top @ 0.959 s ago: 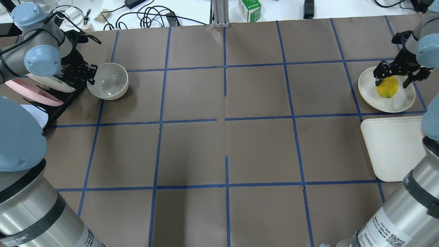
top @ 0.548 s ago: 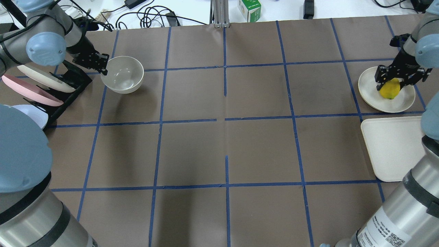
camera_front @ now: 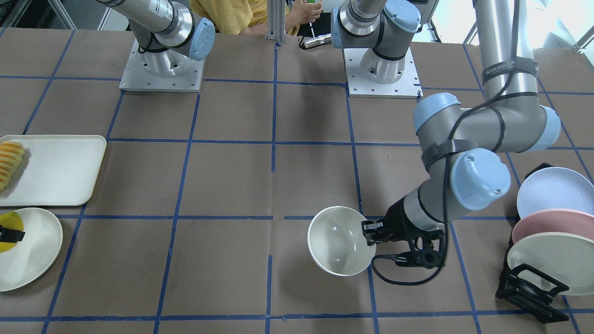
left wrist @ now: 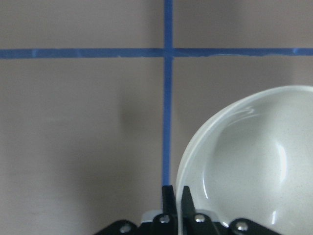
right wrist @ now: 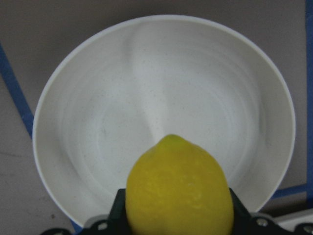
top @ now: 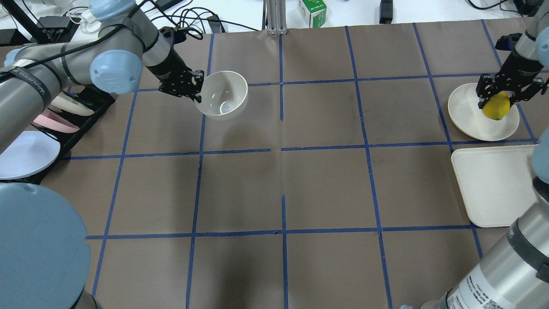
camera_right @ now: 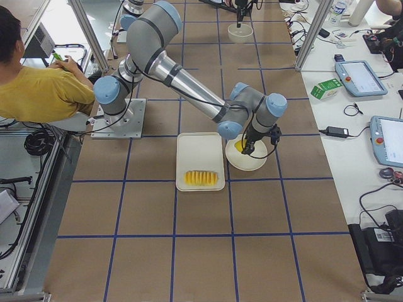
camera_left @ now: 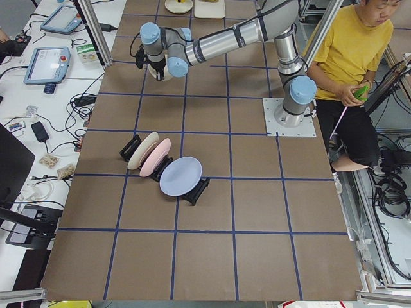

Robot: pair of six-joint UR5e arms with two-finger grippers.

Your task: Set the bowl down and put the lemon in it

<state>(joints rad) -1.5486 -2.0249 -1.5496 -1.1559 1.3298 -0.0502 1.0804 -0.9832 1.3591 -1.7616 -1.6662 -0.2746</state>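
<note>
The off-white bowl [top: 224,95] hangs tilted just above the table at the back, left of centre. My left gripper [top: 197,93] is shut on its near-left rim; in the left wrist view the fingers [left wrist: 168,196] pinch the rim of the bowl [left wrist: 254,161]. The bowl also shows in the front-facing view [camera_front: 340,241]. The yellow lemon [top: 496,107] is over the wide cream plate [top: 465,113] at the far right. My right gripper [top: 496,100] is shut on it. In the right wrist view the lemon [right wrist: 178,188] sits between the jaws above the plate [right wrist: 161,88].
A black rack [top: 88,116] with cream, pink and blue plates stands at the left edge. A cream tray [top: 493,184] lies in front of the cream plate, with a ridged yellow-orange bread roll [camera_front: 9,162] on it. Cables and a green box [top: 312,10] lie beyond the back edge.
My left gripper has carried the bowl from beside the rack to the right, toward the table's middle. My right gripper has closed on the lemon and shifted it slightly right.
</note>
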